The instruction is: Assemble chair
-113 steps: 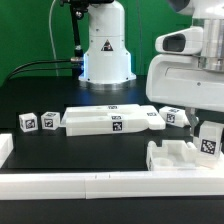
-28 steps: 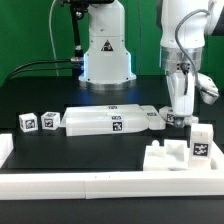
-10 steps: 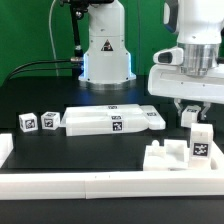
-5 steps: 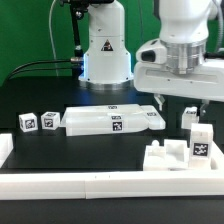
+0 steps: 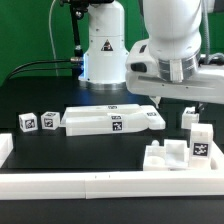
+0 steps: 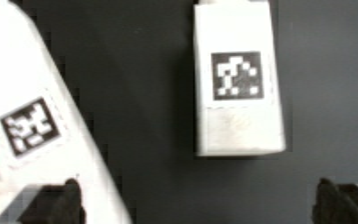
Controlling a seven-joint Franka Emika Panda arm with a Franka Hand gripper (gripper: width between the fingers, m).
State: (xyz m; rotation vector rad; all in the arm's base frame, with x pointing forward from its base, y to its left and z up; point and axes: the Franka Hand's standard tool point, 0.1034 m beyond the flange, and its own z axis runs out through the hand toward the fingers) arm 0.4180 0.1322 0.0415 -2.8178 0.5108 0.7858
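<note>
Holds gripper above the black table, jaws spread wide on nothing — looks down on a tagged white block, apart from a tagged slab

We see arm swung twd exterior view's left vs 1 s ago, gripper no longer on small leg, fingers now spread wide

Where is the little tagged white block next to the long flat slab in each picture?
Exterior view: the little block sits toward the exterior view's right, just clear of the tagged slab.
Wrist view: probably this same block, the tagged oblong near the centre.
Shared landmark: that tagged slab, its edge beside the block in both.
</note>
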